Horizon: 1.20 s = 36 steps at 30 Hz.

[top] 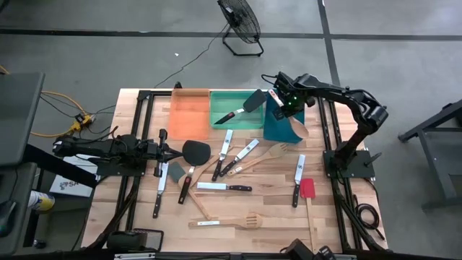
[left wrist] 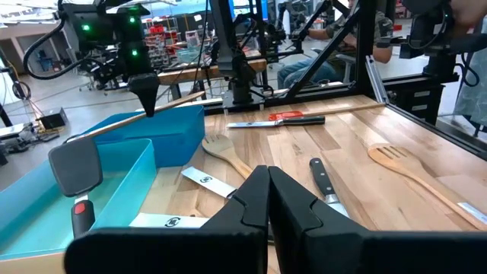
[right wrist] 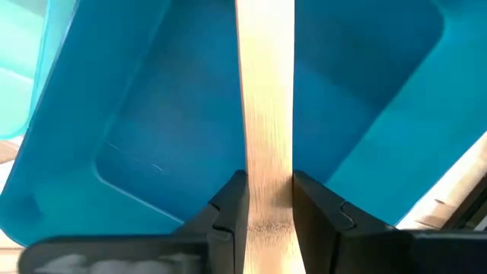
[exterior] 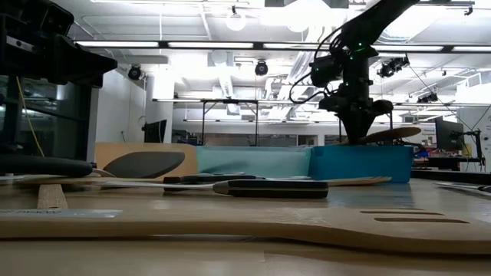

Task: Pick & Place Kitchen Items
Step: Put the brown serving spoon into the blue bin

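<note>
The right wrist view shows the right gripper [right wrist: 268, 202] clenched on the flat handle of a pale wooden utensil [right wrist: 264, 106], one dark finger on each edge, with the inside of the blue tray [right wrist: 152, 114] filling the space beyond it. In the high view that gripper [top: 289, 108] hangs over the blue tray [top: 278, 126] just right of the table's centre, and the utensil's wooden end [top: 302, 131] pokes out past the tray's near corner; the low view shows the utensil [exterior: 391, 133] held roughly level just above the tray's rim [exterior: 360, 162]. The piece looks light, stiff and dry, so it should not bend or slip much, but a grip near one end would let the long part swing; holding the narrow handle across its width, as here, seems sound. The green tray [top: 224, 115] alongside already holds a black spatula [top: 245, 107], and the orange tray [top: 189, 108] sits next to that. The left gripper [top: 173, 150] waits raised at the table's left side with its fingers pressed together on nothing, near a black turner [top: 195, 152]. Knives, wooden spoons and a red spatula [top: 307, 189] lie scattered over the wooden table [top: 274, 213], not yet sorted.
</note>
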Each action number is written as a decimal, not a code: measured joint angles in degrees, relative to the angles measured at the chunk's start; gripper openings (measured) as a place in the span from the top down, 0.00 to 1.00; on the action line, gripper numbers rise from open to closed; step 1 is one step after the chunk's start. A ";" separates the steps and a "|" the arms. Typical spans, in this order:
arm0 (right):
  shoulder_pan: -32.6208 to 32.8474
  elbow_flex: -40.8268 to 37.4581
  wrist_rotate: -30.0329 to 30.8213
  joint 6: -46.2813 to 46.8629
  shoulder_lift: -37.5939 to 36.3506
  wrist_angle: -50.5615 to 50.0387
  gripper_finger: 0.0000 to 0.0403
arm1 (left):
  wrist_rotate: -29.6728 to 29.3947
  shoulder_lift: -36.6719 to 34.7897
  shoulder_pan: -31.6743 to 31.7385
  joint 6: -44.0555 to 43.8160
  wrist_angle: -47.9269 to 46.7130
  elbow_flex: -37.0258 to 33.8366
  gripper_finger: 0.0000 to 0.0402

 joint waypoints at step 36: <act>0.12 -0.02 -2.53 2.08 0.00 -1.44 0.78 | 0.00 -0.01 0.00 0.00 -0.01 -0.01 1.00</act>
